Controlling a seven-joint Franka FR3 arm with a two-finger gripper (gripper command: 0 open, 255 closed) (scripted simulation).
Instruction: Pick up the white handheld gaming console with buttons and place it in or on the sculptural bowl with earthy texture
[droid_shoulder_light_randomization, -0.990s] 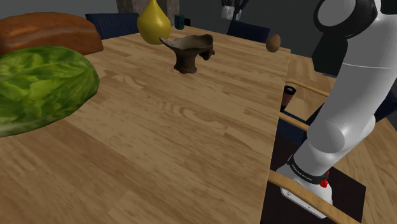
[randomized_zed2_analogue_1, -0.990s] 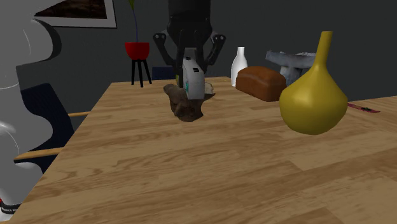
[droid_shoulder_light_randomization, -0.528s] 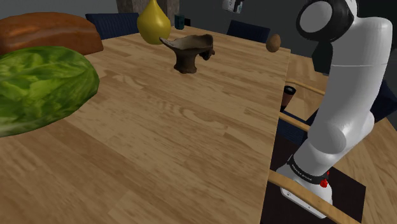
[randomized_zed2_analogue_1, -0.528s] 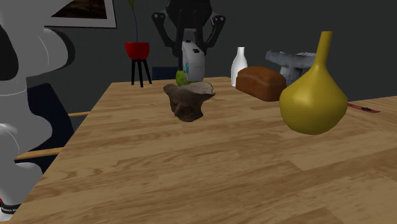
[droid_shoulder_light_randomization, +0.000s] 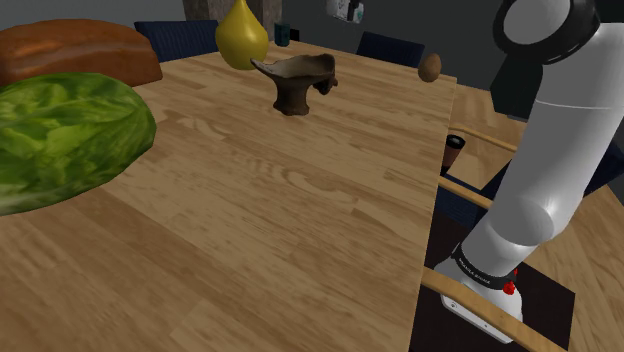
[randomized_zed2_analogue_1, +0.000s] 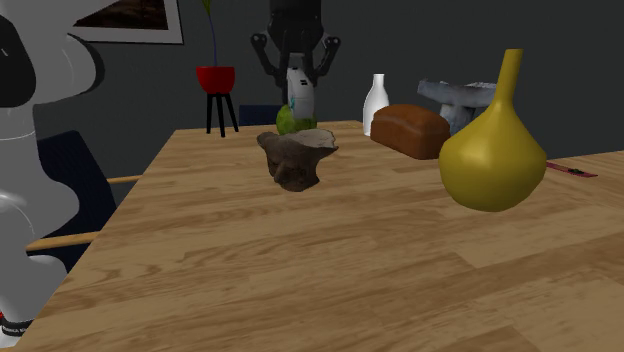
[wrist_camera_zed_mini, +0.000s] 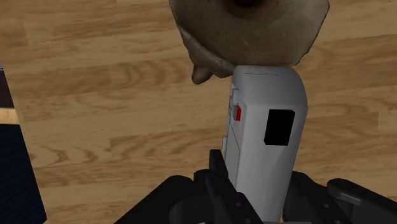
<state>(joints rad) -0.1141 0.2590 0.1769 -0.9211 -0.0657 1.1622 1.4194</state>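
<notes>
Earthy browns, one pale grey-white, a spot of red.
The handheld console (wrist_camera_zed_mini: 264, 146) is light grey-white with a red side button and a black rectangle; the sculptural bowl (randomized_zed2_analogue_1: 297, 158) is mottled brown; near it, a mustard-yellow vase (randomized_zed2_analogue_1: 493, 150); the table (droid_shoulder_light_randomization: 280, 220) is streaked tan.

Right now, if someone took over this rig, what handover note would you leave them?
The gripper is shut on the console and holds it upright in the air.
The bowl stands on the table, below the console and slightly off its line. Nothing is seen in it.
Done: the pick-up.
Left: centre the console over the bowl, lower it and release.
</notes>
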